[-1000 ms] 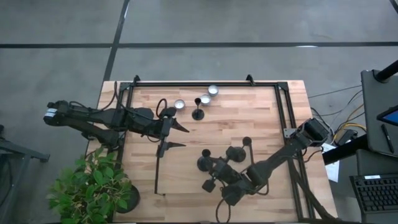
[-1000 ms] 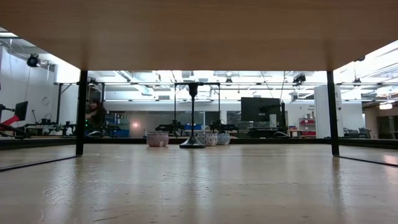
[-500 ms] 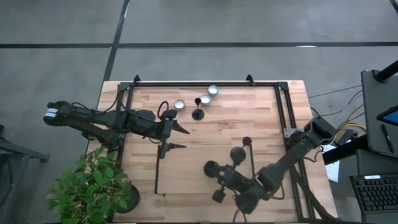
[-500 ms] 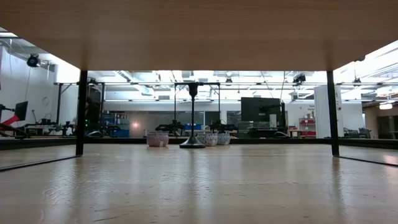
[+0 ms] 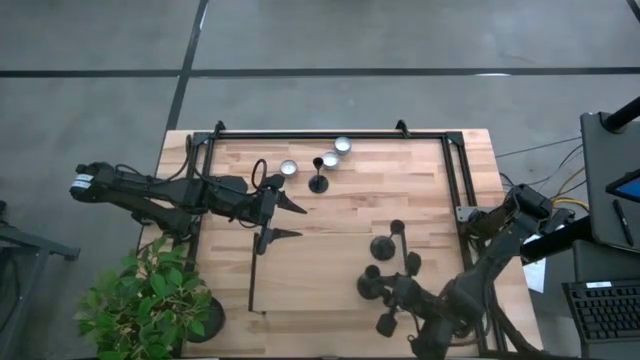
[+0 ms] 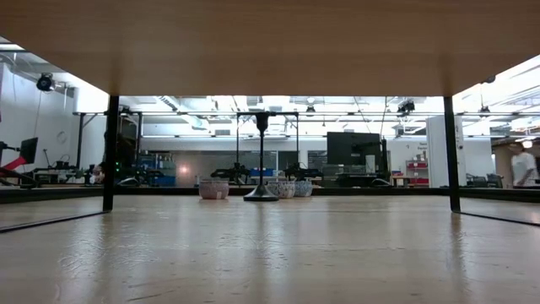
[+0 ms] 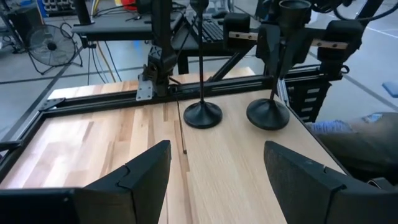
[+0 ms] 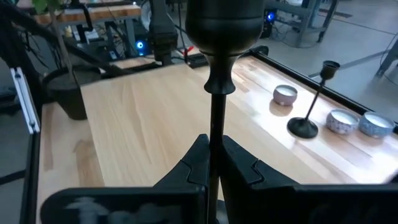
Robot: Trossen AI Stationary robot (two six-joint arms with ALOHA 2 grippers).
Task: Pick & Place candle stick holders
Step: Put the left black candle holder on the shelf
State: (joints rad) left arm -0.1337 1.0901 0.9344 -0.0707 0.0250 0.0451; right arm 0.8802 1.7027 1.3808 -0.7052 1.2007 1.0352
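Note:
Three black candle stick holders show. One [image 5: 318,176] stands by its round base at the far middle, also in the low view [image 6: 261,160]. A second [image 5: 385,245] stands right of centre. The third [image 7: 268,112] stands beside it, in my right gripper [image 8: 214,155], which is shut on its stem near the table's near right [image 5: 405,278]. My left gripper [image 5: 298,221] is open and empty, left of centre, pointing at the two holders on the right [image 7: 217,168]. My right gripper pinches the third holder's thin stem [image 8: 216,121] between its two fingers, below the top cup [image 8: 224,22]. The fingers come about level from the near right and lie across the stem. The holder is nearly upright; whether its base [image 7: 268,115] touches the table, I cannot tell.
Three white tealights in silver cups [image 5: 289,168] [image 5: 330,160] [image 5: 343,145] sit by the far holder. A black metal frame [image 5: 330,134] runs around the tabletop. A potted plant [image 5: 140,300] stands on the table at its near left corner. Bare wood lies in the table's middle.
My right gripper has gone toward the table's right and near edges, staying shut on the holder's stem and carrying the holder with it. My left gripper and the other two holders have kept still.

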